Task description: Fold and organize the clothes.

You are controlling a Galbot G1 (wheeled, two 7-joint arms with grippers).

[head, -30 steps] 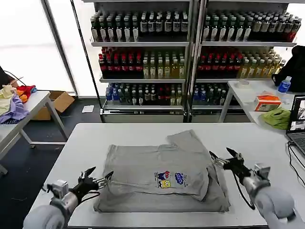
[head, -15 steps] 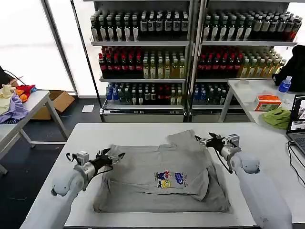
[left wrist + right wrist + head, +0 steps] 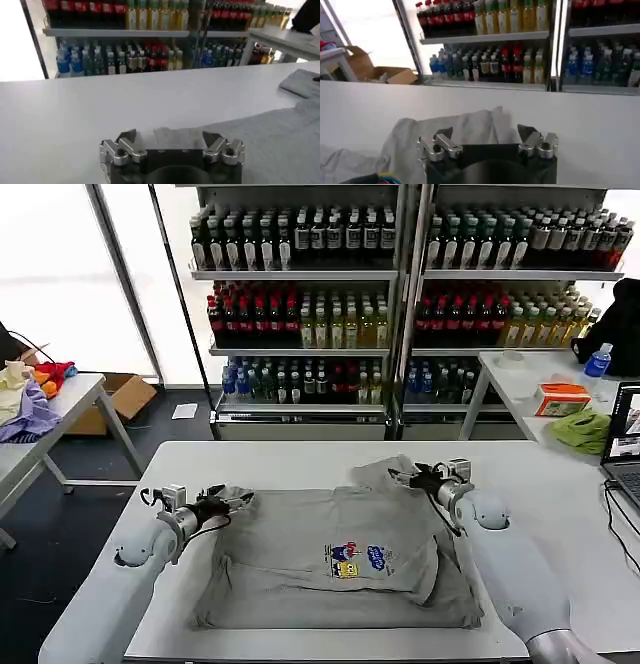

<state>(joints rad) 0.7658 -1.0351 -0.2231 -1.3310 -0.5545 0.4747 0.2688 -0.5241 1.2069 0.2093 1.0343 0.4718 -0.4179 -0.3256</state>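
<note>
A light grey shirt (image 3: 320, 534) with a small multicoloured chest print (image 3: 355, 560) lies spread on the white table (image 3: 300, 456). More grey cloth (image 3: 462, 584) shows under it along the near and right sides. My left gripper (image 3: 238, 500) is open at the shirt's far left corner, low over the cloth edge (image 3: 260, 142); in the left wrist view it (image 3: 170, 136) has grey cloth just ahead of it. My right gripper (image 3: 398, 476) is open at the far right sleeve (image 3: 465, 125); in the right wrist view it (image 3: 484, 131) straddles the raised sleeve.
Shelves of bottles (image 3: 300, 314) stand behind the table. On the right, a side table (image 3: 520, 384) holds a lime-green cloth (image 3: 582, 430), an orange box (image 3: 561, 398) and a laptop (image 3: 627, 434). On the left, another table (image 3: 60, 409) carries piled clothes.
Both grippers have gone from the shirt's near sides to its far corners. The left one moved forward and right; the right one moved forward and left.
</note>
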